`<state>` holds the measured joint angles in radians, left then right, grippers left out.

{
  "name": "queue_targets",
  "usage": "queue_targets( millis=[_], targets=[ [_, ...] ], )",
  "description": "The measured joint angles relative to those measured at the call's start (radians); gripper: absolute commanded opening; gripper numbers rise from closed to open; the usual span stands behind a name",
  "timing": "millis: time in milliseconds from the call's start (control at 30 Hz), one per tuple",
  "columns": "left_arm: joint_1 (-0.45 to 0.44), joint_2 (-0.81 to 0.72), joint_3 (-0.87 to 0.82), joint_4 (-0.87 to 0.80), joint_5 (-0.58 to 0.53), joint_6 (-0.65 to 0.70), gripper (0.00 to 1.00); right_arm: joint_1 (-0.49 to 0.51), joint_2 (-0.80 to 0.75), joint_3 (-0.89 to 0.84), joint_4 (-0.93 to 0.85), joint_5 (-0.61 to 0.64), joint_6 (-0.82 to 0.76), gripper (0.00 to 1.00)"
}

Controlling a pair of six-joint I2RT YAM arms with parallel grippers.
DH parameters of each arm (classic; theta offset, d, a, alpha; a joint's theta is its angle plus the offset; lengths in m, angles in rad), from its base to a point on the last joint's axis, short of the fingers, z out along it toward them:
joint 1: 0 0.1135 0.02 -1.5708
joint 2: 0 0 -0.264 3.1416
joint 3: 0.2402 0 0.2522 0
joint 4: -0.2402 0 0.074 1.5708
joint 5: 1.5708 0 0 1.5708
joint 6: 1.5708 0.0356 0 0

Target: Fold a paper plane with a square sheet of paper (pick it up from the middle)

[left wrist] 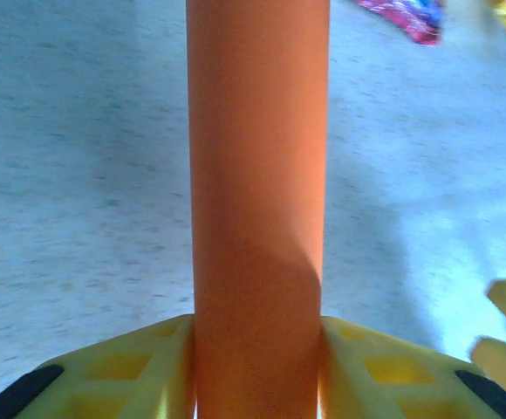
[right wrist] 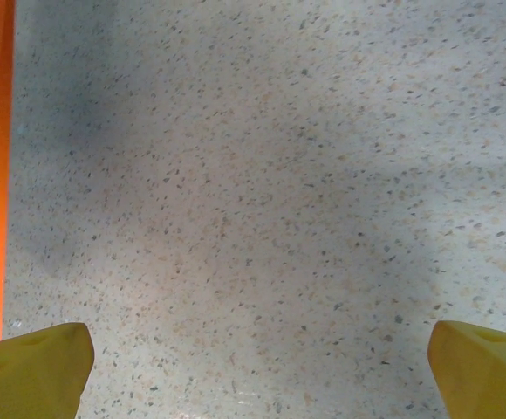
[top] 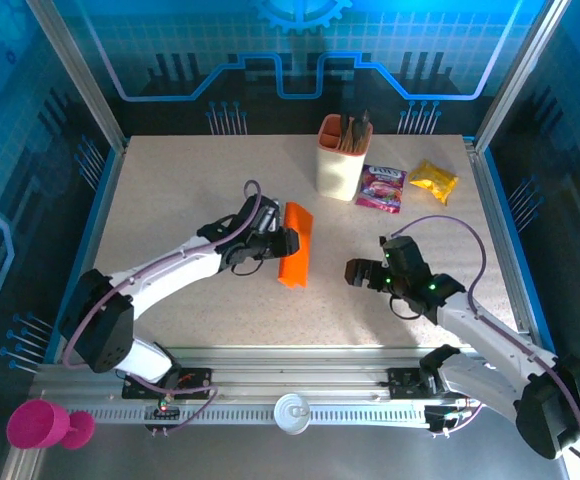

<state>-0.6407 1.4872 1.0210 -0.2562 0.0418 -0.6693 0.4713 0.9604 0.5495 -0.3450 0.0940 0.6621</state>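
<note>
Left gripper (top: 284, 243): fingers clamped on both sides of the folded orange paper (top: 297, 262).
Right gripper (top: 354, 272): jaws spread wide, empty, at 3 o'clock of the paper.

A robotics lab test cell: a speckled table (top: 180, 190) fenced by aluminium frame posts (top: 80, 75) and blue circuit-print panels (top: 390, 40), with the left arm (top: 170, 275) and right arm (top: 480, 335) bolted to a slotted rail (top: 350, 392) at the near edge.
</note>
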Motion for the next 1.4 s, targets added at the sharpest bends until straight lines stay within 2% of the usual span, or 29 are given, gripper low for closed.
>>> queue_targets(
  millis=[167,300,433,567,767,900,1167,1400],
  targets=[
    [-0.014,0.046,-0.130,0.249,0.095,-0.107,0.39,-0.070,-0.001,0.000,-0.007,-0.043,-0.011,0.99],
    [-0.034,0.134,-0.188,0.408,0.118,-0.171,0.39,-0.101,-0.011,0.000,-0.014,-0.070,-0.025,0.99],
    [-0.046,0.191,-0.223,0.495,0.120,-0.203,0.39,-0.107,-0.030,0.000,-0.014,-0.097,-0.045,0.99],
    [-0.050,0.197,-0.235,0.501,0.076,-0.207,0.40,-0.107,-0.036,-0.011,-0.003,-0.139,-0.064,0.99],
    [-0.050,0.197,-0.235,0.456,-0.011,-0.172,0.52,-0.108,0.017,-0.019,0.054,-0.216,-0.072,0.99],
    [-0.050,0.197,-0.235,0.413,-0.054,-0.144,0.55,-0.108,0.082,-0.019,0.095,-0.255,-0.071,1.00],
    [-0.050,0.189,-0.235,0.348,-0.119,-0.097,0.64,-0.081,0.157,-0.008,0.138,-0.275,-0.067,0.98],
    [-0.050,0.135,-0.235,0.298,-0.159,-0.052,0.67,-0.038,0.215,0.031,0.166,-0.278,-0.060,0.98]
  ],
)
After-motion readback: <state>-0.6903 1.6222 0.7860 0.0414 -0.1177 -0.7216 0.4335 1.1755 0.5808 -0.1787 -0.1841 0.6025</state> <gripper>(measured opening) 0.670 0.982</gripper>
